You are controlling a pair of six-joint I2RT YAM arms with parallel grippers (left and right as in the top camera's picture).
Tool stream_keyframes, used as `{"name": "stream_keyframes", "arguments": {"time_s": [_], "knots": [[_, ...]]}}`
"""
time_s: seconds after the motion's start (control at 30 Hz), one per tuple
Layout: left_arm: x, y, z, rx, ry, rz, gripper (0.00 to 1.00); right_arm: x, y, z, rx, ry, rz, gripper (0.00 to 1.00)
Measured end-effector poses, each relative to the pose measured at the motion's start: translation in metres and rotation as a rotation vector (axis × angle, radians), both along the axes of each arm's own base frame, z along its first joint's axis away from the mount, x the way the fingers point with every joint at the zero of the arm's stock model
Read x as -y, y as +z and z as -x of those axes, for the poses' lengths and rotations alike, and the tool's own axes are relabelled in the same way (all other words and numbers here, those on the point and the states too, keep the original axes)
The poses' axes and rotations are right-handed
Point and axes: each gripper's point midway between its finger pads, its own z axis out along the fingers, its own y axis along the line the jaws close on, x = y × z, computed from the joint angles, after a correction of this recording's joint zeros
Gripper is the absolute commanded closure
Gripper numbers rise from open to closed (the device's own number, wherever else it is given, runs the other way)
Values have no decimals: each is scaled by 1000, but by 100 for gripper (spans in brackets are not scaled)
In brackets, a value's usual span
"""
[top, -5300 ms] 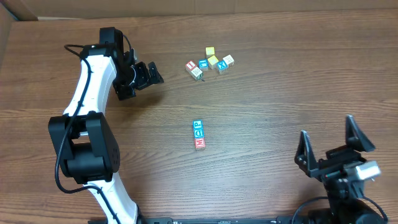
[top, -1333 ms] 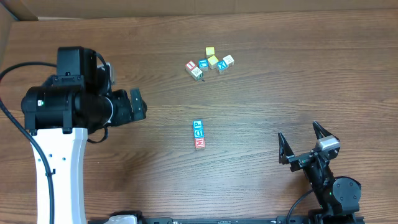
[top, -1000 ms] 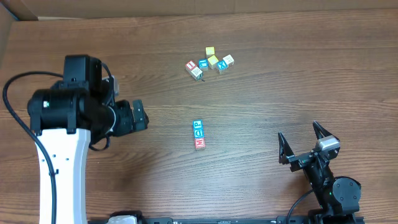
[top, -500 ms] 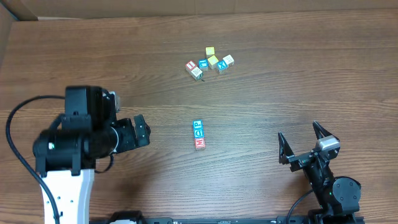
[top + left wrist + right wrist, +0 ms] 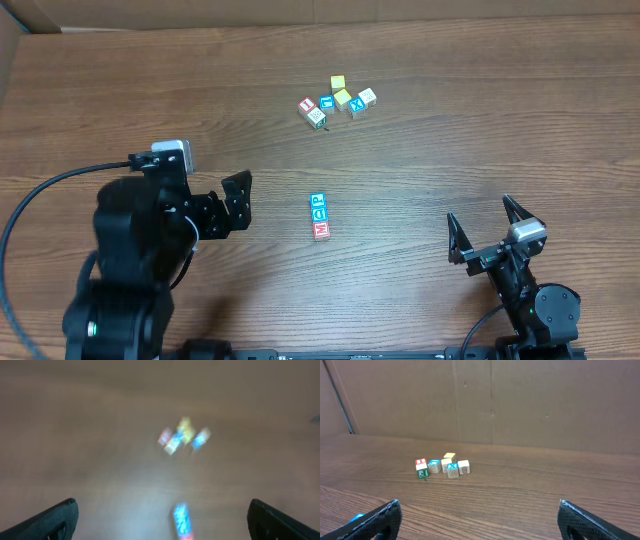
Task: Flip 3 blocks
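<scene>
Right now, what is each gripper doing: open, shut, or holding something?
Left gripper: jaws open, holding nothing.
Right gripper: jaws open, holding nothing.

The overhead view is bright, even and sharp: the grain of the table reads clearly, and the far cluster of cubes throws only short, soft shadows. A soft shadow lies on the wood just beside the left arm. The left wrist view is heavily blurred; the blocks are a coloured smear, letters unreadable, near a pale sheen on the wood. The right wrist view is sharp but dimmer, its back wall flat brown.
</scene>
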Motion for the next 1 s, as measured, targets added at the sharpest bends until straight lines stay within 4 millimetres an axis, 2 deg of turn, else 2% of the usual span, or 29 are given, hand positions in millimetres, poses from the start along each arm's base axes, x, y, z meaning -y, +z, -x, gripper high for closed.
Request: {"name": "stream_keyframes", "arguments": {"time_s": [0.13, 0.2, 0.3, 0.5, 0.73, 1.0], "knots": [[4, 50, 10, 220, -21, 24, 0, 0, 0, 0, 0, 0, 0, 0], [3, 66, 20, 289, -21, 31, 0, 0, 0, 0, 0, 0, 0, 0], [1, 79, 34, 346, -21, 36, 0, 0, 0, 0, 0, 0, 0, 0], [-2, 89, 57, 431, -35, -10, 0, 0, 0, 0, 0, -1, 0, 0], [-6, 82, 83, 527, -47, -80, 0, 0, 0, 0, 0, 0, 0, 0], [-10, 83, 92, 750, -16, -90, 0, 0, 0, 0, 0, 0, 0, 0]]}}
